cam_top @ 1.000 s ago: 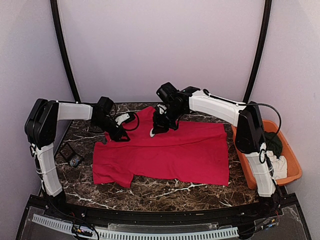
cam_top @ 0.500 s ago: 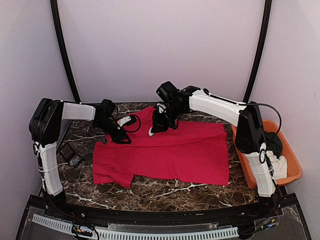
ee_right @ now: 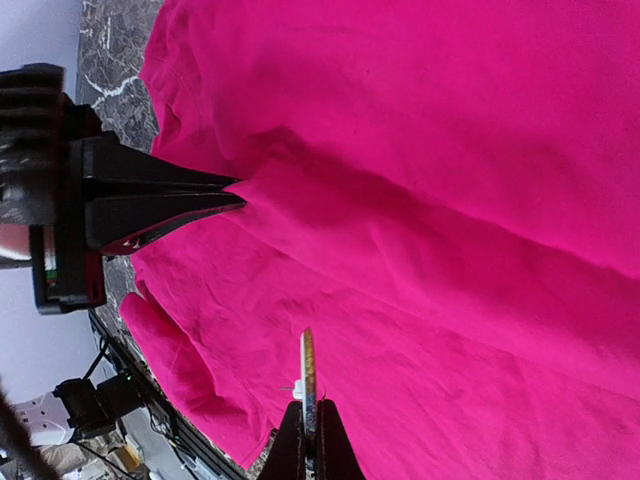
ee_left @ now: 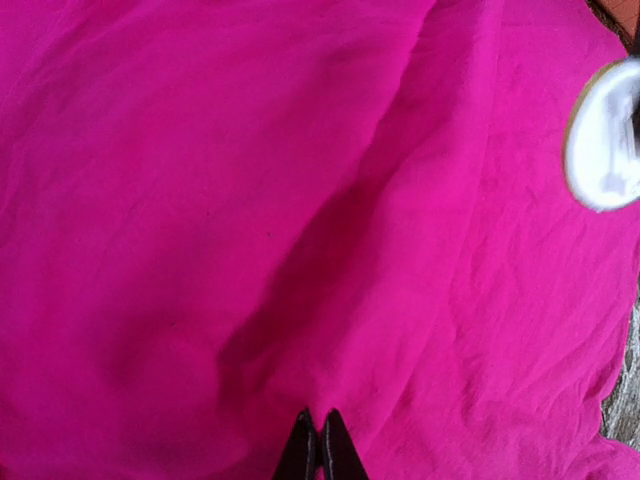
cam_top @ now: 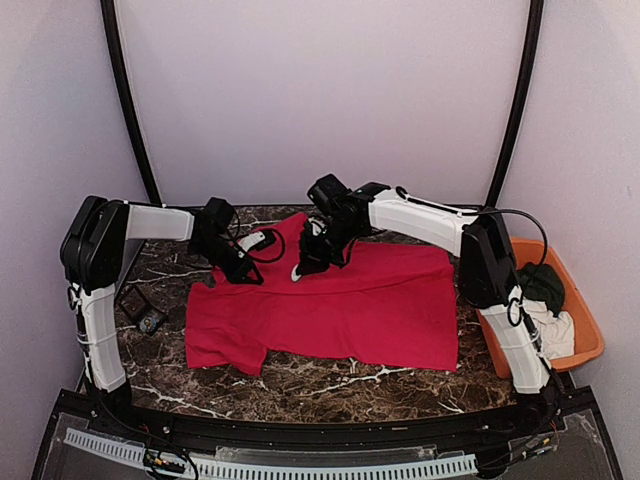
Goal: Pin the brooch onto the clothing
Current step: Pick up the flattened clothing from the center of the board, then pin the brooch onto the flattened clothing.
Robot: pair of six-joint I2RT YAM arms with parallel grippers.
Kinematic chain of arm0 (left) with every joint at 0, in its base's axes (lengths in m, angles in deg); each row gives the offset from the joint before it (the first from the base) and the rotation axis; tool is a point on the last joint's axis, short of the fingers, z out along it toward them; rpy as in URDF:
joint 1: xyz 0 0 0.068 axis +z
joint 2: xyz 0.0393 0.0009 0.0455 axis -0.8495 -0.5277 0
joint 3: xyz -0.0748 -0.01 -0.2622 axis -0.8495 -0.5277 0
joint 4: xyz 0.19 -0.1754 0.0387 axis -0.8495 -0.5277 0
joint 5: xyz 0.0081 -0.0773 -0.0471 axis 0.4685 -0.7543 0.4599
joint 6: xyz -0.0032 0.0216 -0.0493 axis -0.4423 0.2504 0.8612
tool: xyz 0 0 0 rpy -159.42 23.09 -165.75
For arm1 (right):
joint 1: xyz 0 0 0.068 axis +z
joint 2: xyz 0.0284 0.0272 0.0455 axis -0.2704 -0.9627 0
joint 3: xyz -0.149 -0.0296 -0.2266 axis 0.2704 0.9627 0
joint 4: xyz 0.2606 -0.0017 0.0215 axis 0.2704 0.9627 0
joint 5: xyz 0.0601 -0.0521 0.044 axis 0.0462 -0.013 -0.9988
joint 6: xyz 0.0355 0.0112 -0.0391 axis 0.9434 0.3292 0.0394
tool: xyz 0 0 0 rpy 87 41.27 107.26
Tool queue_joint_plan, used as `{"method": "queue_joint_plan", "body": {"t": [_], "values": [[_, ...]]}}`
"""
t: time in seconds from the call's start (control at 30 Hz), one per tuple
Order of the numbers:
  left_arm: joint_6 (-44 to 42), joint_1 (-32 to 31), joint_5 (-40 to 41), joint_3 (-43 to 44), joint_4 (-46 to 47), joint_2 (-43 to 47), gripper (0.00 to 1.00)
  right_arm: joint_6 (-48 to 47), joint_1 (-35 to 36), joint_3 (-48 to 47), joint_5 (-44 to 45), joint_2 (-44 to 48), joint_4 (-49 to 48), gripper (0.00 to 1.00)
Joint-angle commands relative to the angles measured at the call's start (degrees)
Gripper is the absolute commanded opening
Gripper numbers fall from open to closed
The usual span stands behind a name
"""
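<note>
The clothing (cam_top: 350,305), a bright red T-shirt, lies spread flat on the marble table (cam_top: 330,375). My left gripper (cam_top: 243,275) sits low at the shirt's upper left. Its jaws (ee_left: 320,415) are shut, pinching a small raised fold of the clothing (ee_left: 300,200). The right wrist view shows those dark fingertips (ee_right: 238,192) with the fabric tented up to them. My right gripper (ee_right: 308,408) is shut on the brooch (ee_right: 308,360), a thin round disc seen edge-on just above the clothing (ee_right: 450,200). From the left wrist view the brooch (ee_left: 605,135) shows as a white oval at the right edge.
An orange basket (cam_top: 588,350) stands at the table's right edge. It holds a dark green garment (cam_top: 545,285) and a white cloth (cam_top: 557,330). A small dark object (cam_top: 145,318) lies left of the shirt. Black frame poles rise at the back corners.
My left gripper has closed onto the shirt fabric. My right arm has shifted slightly left with the brooch, closer to the left gripper.
</note>
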Motion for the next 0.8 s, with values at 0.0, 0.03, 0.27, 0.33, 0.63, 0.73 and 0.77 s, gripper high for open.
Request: {"method": "queue_joint_plan", "body": {"t": [0.0, 0.03, 0.27, 0.33, 0.63, 0.73, 0.77], "values": [[2.0, -2.8, 2.3, -2.1, 0.5, 4.6, 0.01, 2.8, 0.7, -1.0, -5.3, -2.8, -2.8, 0.0], [2.8, -3.4, 2.5, -2.4, 0.7, 5.1, 0.01, 3.3, 0.9, -1.0, -5.7, -2.9, -3.5, 0.0], [4.4, -6.3, 7.5, -4.9, 1.5, 8.4, 0.01, 7.1, 1.0, -0.7, -7.1, -4.6, -5.7, 0.0], [5.0, -6.9, 7.9, -5.4, 2.0, 9.5, 0.01, 8.9, 0.9, 0.2, -7.9, -4.9, -6.7, 0.0], [5.8, -9.4, 9.2, -7.6, 2.4, 13.1, 0.01, 14.5, 0.5, 2.8, -10.9, -5.6, -10.6, 0.0], [5.7, -10.3, 9.5, -7.9, 2.2, 13.9, 0.01, 16.1, 0.2, 4.4, -12.2, -5.3, -12.2, 0.0], [5.6, -10.4, 9.6, -7.9, 2.1, 14.0, 0.01, 16.9, 0.0, 5.2, -12.8, -5.1, -13.2, 0.0]]}}
